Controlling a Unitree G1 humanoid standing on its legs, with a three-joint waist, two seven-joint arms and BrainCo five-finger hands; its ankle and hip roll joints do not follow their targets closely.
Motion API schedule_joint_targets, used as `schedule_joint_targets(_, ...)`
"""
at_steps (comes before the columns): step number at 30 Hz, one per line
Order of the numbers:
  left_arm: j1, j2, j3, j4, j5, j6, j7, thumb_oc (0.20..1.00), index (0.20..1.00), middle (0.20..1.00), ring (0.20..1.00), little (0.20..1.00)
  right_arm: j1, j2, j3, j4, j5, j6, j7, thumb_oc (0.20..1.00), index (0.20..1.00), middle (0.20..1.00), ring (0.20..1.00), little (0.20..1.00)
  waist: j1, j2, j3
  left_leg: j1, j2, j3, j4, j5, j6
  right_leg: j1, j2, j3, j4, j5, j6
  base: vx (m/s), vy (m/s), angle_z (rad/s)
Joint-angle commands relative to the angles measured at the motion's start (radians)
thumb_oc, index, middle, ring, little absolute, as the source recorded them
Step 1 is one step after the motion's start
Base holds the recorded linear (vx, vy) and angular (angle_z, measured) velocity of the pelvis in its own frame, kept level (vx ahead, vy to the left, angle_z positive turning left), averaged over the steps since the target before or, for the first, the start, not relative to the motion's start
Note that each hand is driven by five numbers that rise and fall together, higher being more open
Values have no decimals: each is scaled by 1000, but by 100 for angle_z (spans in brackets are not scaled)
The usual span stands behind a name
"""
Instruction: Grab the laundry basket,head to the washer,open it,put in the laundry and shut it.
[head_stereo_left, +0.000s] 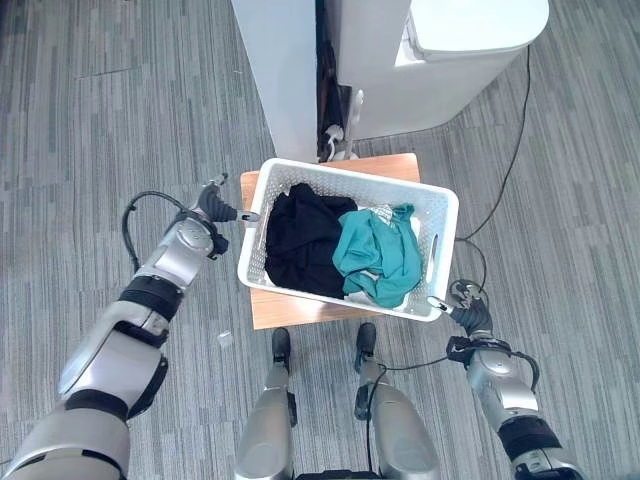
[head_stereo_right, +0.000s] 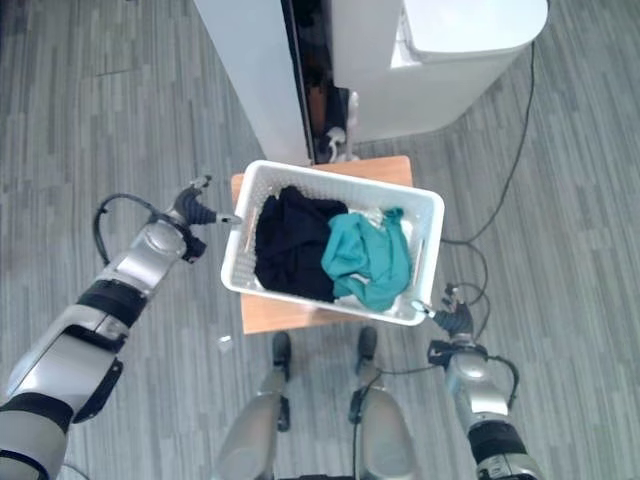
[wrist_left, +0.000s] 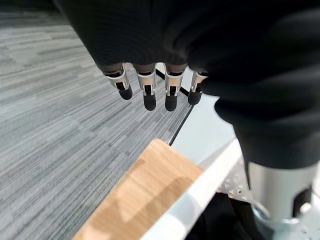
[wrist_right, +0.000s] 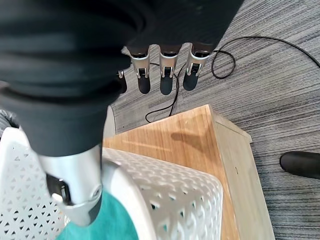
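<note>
A white perforated laundry basket (head_stereo_left: 340, 171) stands on a low wooden stool (head_stereo_left: 290, 308). Inside lie a black garment (head_stereo_left: 300, 240) and a teal garment (head_stereo_left: 378, 255). My left hand (head_stereo_left: 216, 207) is at the basket's left end, fingers (wrist_left: 149, 92) straight outside the rim (wrist_left: 200, 195), thumb over the rim. My right hand (head_stereo_left: 472, 313) is at the basket's near right corner, fingers (wrist_right: 167, 70) straight past the wall (wrist_right: 165, 190), thumb inside above the teal cloth (wrist_right: 105, 225). Neither hand is closed round the rim. The white washer (head_stereo_left: 450, 60) stands just beyond the stool.
A tall white panel (head_stereo_left: 280, 70) stands left of the washer, with a dark gap between them. A thin black cord (head_stereo_left: 510, 170) runs from the washer across the grey carpet on the right. A small scrap (head_stereo_left: 224, 339) lies on the floor near the stool.
</note>
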Motion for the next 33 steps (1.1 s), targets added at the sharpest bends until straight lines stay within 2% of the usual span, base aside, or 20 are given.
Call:
schedule_joint_targets(1,-60,14,20,104,3,-46,40,1000,1000,1000,1000,1000,71,-30,-2,-36,-18,-35,-13,1000,1000,1000,1000,1000,-1,-20,-29,-82,-23,66,157,-146,55,-32,-78,19,194,-227,61,0,0,0)
schedule_joint_targets(3,-69,5,29,144,3,-53,55,1000,1000,1000,1000,1000,75,-35,-5,-47,-19,-41,-10,1000,1000,1000,1000,1000,-2,-23,-28,-86,-22,69,158,-146,56,-36,-78,19,191,-225,62,0,0,0)
schedule_joint_targets(4,-105,-17,40,243,-15,-65,71,1000,1000,1000,1000,1000,71,-42,1,-48,-19,-47,-12,1000,1000,1000,1000,1000,-9,-26,-26,-90,-21,69,161,-144,56,-39,-76,22,190,-223,62,0,0,0)
schedule_joint_targets(9,-141,-29,35,319,-25,-81,71,1000,1000,1000,1000,1000,65,-48,3,-43,-9,-60,-14,1000,1000,1000,1000,1000,-17,-33,-25,-100,-21,69,165,-145,57,-46,-74,25,186,-220,62,8,3,-3)
schedule_joint_targets(17,-90,-84,58,353,-54,-98,73,1000,1000,1000,1000,1000,50,-47,5,-61,-5,-77,-26,1000,1000,1000,1000,1000,-22,-43,-23,-115,-17,71,176,-147,59,-61,-74,33,189,-217,61,21,2,-5)
schedule_joint_targets(18,-88,-84,59,354,-54,-98,73,1000,1000,1000,1000,1000,51,-47,6,-61,-5,-76,-25,1000,1000,1000,1000,1000,-21,-41,-26,-102,-14,66,175,-169,52,-51,-70,40,192,-236,67,79,-8,-3)
schedule_joint_targets(21,-66,-125,66,350,-85,-111,76,1000,1000,1000,1000,1000,36,-44,9,-59,-3,-80,-37,1000,1000,1000,1000,1000,-24,-45,-19,-108,-14,68,180,-171,53,-58,-70,44,195,-236,67,29,-1,-1)
schedule_joint_targets(33,-72,-140,76,402,-74,-117,99,1000,1000,1000,1000,1000,21,-72,3,-143,-20,-90,-49,1000,1000,1000,1000,1000,-34,-63,-13,-136,-13,74,193,-177,54,-87,-69,52,195,-224,71,4,6,-5)
